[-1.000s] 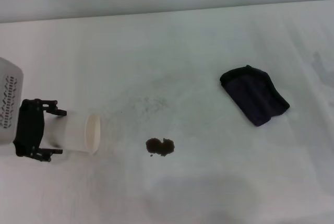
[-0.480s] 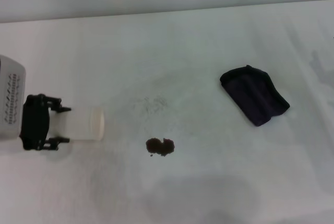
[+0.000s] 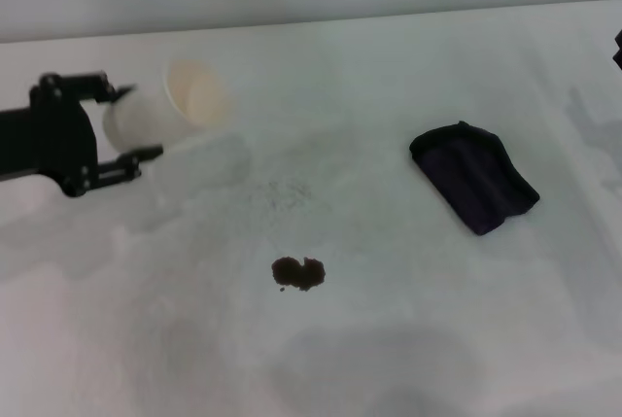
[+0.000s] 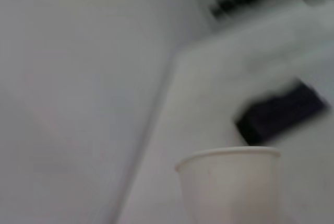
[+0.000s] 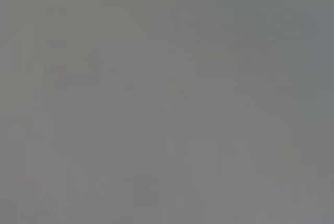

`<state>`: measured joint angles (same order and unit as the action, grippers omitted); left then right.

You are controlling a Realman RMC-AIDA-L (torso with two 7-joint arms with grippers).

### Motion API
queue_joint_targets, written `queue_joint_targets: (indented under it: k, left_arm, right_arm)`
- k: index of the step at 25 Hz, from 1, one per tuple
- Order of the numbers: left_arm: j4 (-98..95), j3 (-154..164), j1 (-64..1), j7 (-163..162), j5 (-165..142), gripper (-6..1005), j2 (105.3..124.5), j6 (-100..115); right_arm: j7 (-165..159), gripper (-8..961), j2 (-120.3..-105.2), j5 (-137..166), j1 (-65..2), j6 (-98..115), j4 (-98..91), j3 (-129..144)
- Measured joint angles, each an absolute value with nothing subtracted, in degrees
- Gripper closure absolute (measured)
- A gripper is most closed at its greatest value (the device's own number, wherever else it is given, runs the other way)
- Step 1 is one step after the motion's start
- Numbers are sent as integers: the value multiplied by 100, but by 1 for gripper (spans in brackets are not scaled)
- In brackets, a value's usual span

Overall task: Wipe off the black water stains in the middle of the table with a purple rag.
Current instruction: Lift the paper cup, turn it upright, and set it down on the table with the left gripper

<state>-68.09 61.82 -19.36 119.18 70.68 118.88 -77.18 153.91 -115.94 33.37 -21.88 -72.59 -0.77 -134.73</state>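
From the head view, the left gripper (image 3: 117, 135) has its jaws closed around a white cup (image 3: 170, 106), lifted near the counter's (image 3: 389, 339) left edge. The black water stains (image 3: 298, 273) sit mid-counter; the purple rag (image 3: 473, 177) lies toward the right edge, untouched.

In the left wrist view, the cup (image 4: 229, 185) fills the front, with the rag (image 4: 282, 112) beyond.

The right wrist view shows nothing, so I cannot tell how the right gripper's jaws stand. I think the cup should go down well away from the stain, and then the rag should be gripped at its middle.
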Motion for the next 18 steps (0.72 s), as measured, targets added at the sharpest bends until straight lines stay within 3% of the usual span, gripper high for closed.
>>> queue_joint_targets:
  k: [9,18]
  left_arm:
    - [-5337,6192,-1444,12630,9695,392,11910,-7537]
    - [-3185,6170,-1581,13422,10982,370,11918,-7471]
  right_arm:
    - [15475,82,-11559,3418,-2161,-7427,123,-13437]
    - [15623,82,-11549,3420,-2190,-7462,378,-13233]
